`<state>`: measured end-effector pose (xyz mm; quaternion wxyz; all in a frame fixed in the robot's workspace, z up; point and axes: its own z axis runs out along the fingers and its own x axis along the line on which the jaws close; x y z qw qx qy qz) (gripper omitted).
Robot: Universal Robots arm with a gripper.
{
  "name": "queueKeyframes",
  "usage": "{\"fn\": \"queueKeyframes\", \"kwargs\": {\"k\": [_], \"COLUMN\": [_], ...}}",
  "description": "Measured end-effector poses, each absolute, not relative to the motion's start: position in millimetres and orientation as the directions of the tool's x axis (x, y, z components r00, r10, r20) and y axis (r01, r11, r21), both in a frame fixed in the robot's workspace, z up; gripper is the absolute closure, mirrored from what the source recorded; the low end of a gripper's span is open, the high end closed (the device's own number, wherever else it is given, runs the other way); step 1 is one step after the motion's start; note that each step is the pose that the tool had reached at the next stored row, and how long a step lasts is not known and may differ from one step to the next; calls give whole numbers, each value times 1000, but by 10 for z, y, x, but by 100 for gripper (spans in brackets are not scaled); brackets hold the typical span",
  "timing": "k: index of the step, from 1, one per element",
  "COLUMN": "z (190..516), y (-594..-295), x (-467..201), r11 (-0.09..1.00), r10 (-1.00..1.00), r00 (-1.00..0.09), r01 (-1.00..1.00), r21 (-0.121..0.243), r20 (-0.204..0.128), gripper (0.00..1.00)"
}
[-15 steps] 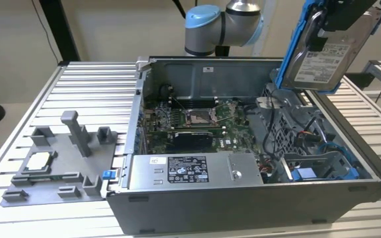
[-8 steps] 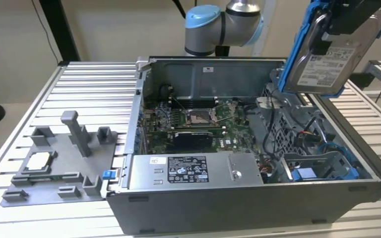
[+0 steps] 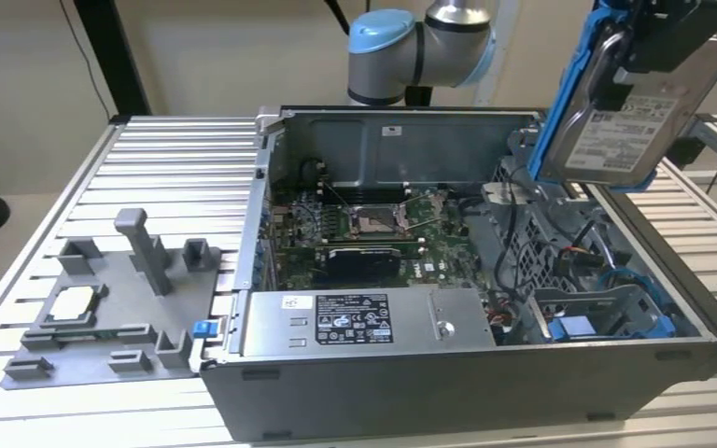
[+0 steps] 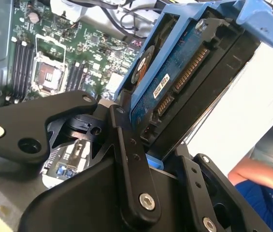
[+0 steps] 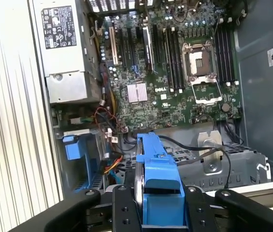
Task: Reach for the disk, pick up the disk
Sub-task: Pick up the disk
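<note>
One pincer (image 3: 657,56) grips one disk (image 3: 626,121) above one open computer case (image 3: 458,383).

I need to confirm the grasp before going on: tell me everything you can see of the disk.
The disk is a flat silver-grey metal drive in a blue plastic frame, its white barcode label facing the exterior camera. It hangs tilted, nearly on edge, above the open computer case, clear of it. The gripper has its black jaws clamped on its sides. The second wrist view shows its blue circuit-board underside with connectors.

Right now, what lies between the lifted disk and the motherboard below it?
Open air, with the metal drive cage and cables below the disk: in the exterior view the disk, clamped by the gripper, hangs above the open case, clear of the motherboard.
</note>
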<state>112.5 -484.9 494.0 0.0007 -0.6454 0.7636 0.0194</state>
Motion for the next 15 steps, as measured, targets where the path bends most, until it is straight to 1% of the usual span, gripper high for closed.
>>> {"fn": "queueKeyframes", "kwargs": {"k": [9,15], "z": [4934,4920], "y": [-4992,-5138], "x": [1134,1134], "r11": [177,179], "r10": [-984,-983], "r00": [-178,-180], "r01": [-984,-983], "r21": [29,29], "r20": [-26,-25], "gripper": [100,100]}}
